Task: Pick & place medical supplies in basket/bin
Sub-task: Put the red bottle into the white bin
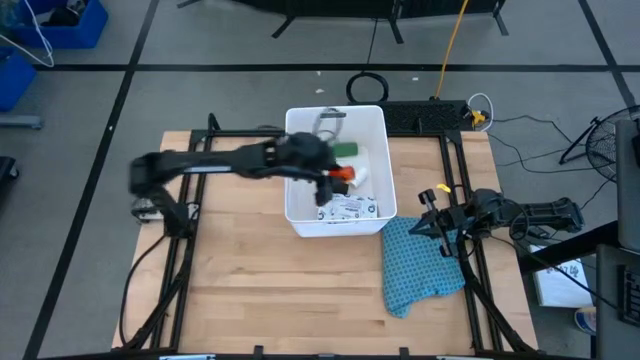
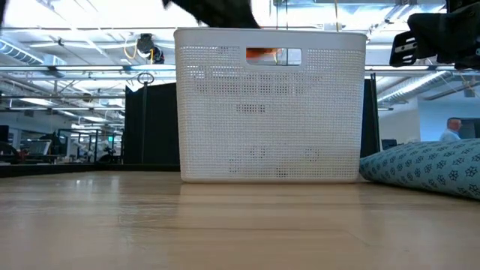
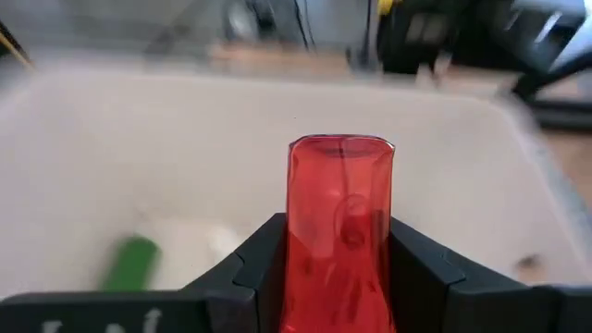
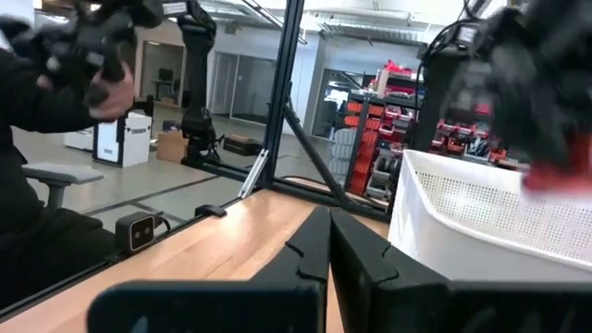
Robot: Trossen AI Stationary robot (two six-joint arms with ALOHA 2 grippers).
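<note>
The white tub point(image 1: 300, 215) stands at the middle of the table, toward the far edge. My left gripper point(image 1: 333, 180) reaches in over it from the table's left and is shut on a small red bottle point(image 3: 339, 199). The bottle shows orange-red point(image 1: 343, 174) from above and through the tub's handle slot point(image 2: 261, 53). In the tub lie a green bar point(image 1: 346, 150), also seen in the left wrist view point(image 3: 129, 264), and a white printed packet point(image 1: 350, 207). My right gripper point(image 4: 328, 248) waits shut at the table's right side point(image 1: 425, 222), above the blue cloth. My left gripper pinches the red bottle between its two fingers point(image 3: 264, 259), one on each side of the bottle's body point(image 3: 305, 250). The bottle lies along the fingers, and its flat end point(image 3: 340, 146) sticks out past the fingertips. It hangs clear above the tub's floor.
A blue-teal patterned cloth point(image 1: 420, 265) lies bunched right of the tub, at the table's near right point(image 2: 427, 169). Bare wooden table point(image 1: 270, 290) spreads in front of the tub. A person point(image 4: 55, 111) sits beyond the table in the right wrist view.
</note>
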